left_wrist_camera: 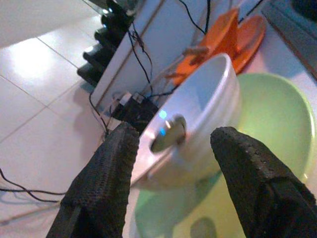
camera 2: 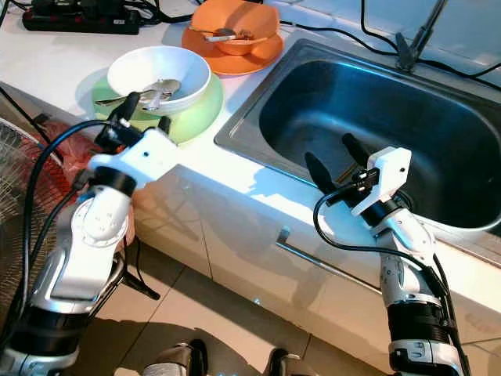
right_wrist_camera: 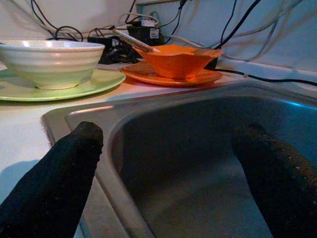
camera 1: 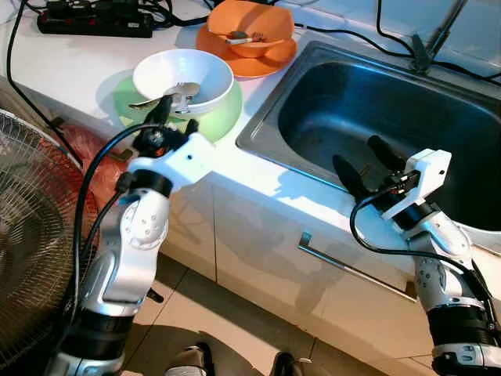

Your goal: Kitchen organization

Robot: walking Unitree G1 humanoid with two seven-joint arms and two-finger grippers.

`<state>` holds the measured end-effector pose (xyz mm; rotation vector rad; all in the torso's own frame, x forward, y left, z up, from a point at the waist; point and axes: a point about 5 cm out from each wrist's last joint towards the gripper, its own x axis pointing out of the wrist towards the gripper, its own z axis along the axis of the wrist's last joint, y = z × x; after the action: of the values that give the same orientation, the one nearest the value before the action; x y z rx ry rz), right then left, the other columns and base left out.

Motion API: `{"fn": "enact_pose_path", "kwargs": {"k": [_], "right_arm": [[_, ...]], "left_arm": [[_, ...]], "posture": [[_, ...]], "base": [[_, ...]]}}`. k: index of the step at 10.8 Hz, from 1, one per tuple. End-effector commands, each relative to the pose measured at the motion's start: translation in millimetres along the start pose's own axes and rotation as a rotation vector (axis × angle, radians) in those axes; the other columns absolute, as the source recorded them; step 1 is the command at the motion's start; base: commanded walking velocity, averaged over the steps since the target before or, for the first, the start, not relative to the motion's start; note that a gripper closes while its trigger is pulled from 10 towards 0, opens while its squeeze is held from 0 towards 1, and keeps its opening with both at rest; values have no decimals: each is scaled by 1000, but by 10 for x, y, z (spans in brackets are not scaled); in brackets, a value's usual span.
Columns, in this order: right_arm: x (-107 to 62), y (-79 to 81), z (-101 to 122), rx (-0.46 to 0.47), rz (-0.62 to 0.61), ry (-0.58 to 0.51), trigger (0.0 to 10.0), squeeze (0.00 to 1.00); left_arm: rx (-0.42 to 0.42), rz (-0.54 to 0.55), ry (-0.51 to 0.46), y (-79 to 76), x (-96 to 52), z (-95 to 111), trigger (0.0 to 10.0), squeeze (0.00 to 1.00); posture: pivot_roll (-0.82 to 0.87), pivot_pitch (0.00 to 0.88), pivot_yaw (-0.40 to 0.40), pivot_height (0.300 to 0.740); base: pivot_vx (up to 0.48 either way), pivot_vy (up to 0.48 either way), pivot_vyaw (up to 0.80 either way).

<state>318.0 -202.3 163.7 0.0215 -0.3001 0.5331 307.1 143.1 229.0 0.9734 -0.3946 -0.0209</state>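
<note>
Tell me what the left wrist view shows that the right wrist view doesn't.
The left wrist view alone shows the spoon lying in the white bowl, seen between the open left gripper fingers just short of the bowl. The right wrist view alone shows the sink basin, with the open right gripper at its front rim. Both views share the white bowl on the green plate, the orange bowl on the orange plate, and the cables behind.

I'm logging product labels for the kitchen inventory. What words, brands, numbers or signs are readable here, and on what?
None can be read. The white bowl, green plate, orange bowl and sink are plain; any marking on the power strip is too small to read.
</note>
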Motion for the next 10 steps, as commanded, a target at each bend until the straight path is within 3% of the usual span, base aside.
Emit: {"fn": "enact_pose_path", "kwargs": {"k": [1,6,8,10], "right_arm": [[-58,82,-191,51,12,69,10000,0],[-62,100,-199,58,12,69,10000,0],[-65,92,-196,55,10,70,10000,0],[-62,92,-197,54,11,72,10000,0]], "left_arm": [[-6,-2,-11,-22,11,25,10000,0],[-17,-2,-35,-42,21,74,10000,0],[-22,-8,-39,-56,32,93,0,0],[-22,-12,-44,-61,31,110,0,0]], "posture": [[120,167,-44,740],[117,177,-45,740],[115,176,-46,740],[117,176,-46,740]], "base": [[0,0,0],[0,0,0],[0,0,0],[0,0,0]]}}
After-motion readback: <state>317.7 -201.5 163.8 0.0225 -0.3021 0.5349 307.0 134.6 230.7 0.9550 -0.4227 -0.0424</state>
